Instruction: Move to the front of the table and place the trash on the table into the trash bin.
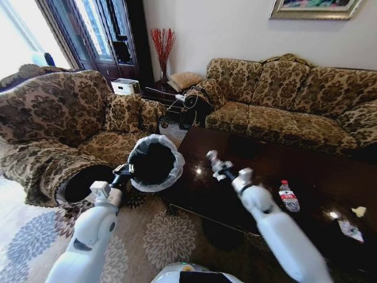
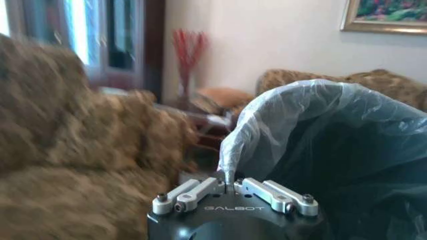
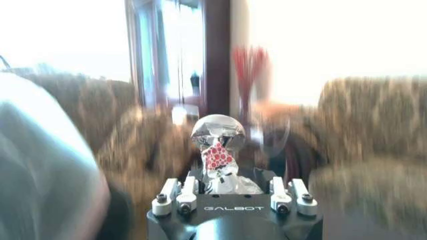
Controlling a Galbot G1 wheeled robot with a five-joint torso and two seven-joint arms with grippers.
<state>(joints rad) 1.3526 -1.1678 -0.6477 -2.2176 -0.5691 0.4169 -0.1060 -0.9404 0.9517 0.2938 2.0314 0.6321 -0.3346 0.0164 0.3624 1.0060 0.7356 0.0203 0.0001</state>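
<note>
My left gripper [image 1: 125, 171] is shut on the rim of the trash bin [image 1: 154, 163], a black bin lined with a ruffled whitish bag, and holds it beside the table's left end. In the left wrist view the fingers [image 2: 200, 192] pinch the bag's edge [image 2: 230, 165]. My right gripper [image 1: 215, 167] hovers over the dark table [image 1: 235, 200], just right of the bin, shut on a crumpled shiny wrapper with red dots [image 3: 217, 145]. On the table lie a clear bottle with a red label [image 1: 288, 196], a yellowish scrap [image 1: 359, 211] and a clear wrapper [image 1: 351, 230].
A patterned armchair [image 1: 53, 124] stands left of the bin and a matching sofa [image 1: 288, 100] runs behind the table. A side table with a vase of red twigs fills the corner between them. Patterned carpet [image 1: 153, 242] lies in front.
</note>
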